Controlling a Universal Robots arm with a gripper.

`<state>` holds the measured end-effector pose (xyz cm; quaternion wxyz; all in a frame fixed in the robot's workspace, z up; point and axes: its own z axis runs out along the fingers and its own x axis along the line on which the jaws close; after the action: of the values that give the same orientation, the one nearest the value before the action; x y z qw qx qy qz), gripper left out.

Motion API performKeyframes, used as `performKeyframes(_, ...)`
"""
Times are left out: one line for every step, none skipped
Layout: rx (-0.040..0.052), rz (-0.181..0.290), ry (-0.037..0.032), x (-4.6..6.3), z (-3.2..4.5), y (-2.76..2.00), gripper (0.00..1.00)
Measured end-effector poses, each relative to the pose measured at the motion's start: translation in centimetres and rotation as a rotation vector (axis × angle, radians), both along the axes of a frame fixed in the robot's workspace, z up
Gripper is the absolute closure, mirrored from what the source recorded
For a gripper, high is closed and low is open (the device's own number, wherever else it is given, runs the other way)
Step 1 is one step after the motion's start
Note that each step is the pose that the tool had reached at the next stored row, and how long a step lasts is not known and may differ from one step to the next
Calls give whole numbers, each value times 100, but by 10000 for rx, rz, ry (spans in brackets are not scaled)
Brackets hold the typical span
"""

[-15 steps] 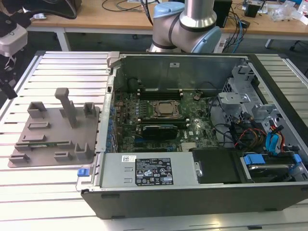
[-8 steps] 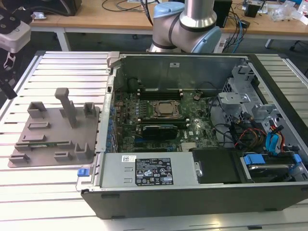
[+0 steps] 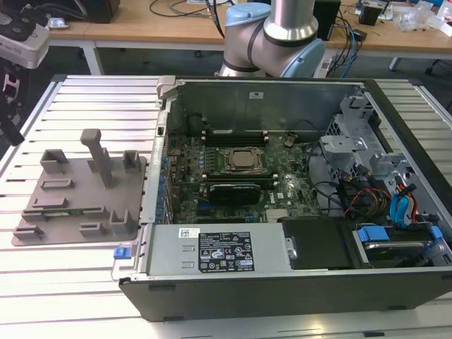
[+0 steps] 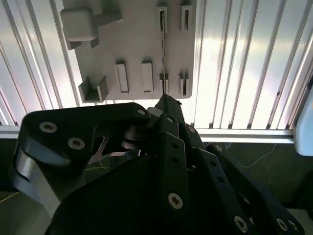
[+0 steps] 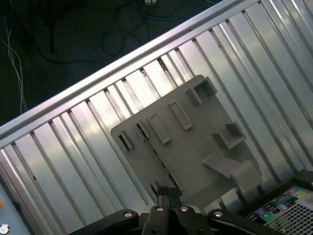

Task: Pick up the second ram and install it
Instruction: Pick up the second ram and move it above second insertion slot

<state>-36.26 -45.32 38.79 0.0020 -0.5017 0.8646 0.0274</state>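
First wrist view: gripper (image 5: pixel 167 189) points down at grey fixture (image 5: pixel 195 142).

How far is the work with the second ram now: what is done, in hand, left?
Done: nothing yet; the second ram sits in the gray fixture beside the computer case. In hand: the gripper, shut and empty, hangs above that fixture in both wrist views. Left: the whole pick and the install.

Claw (image 4: pixel 168 102) above second ram (image 4: pixel 163 54) in holder (image 4: pixel 137 44)
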Motion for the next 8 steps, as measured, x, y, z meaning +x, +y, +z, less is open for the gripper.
performKeyframes(0,167,0,0,0,0,90)
performKeyframes(0,301,0,0,0,0,90)
performKeyframes(0,468,0,0,0,0,90)
performKeyframes(0,622,0,0,0,0,90)
performKeyframes(0,802,0,0,0,0,90)
performKeyframes(0,951,0,0,0,0,90)
performKeyframes(0,1189,0,0,0,0,90)
performKeyframes(0,1327,-1,0,0,0,90)
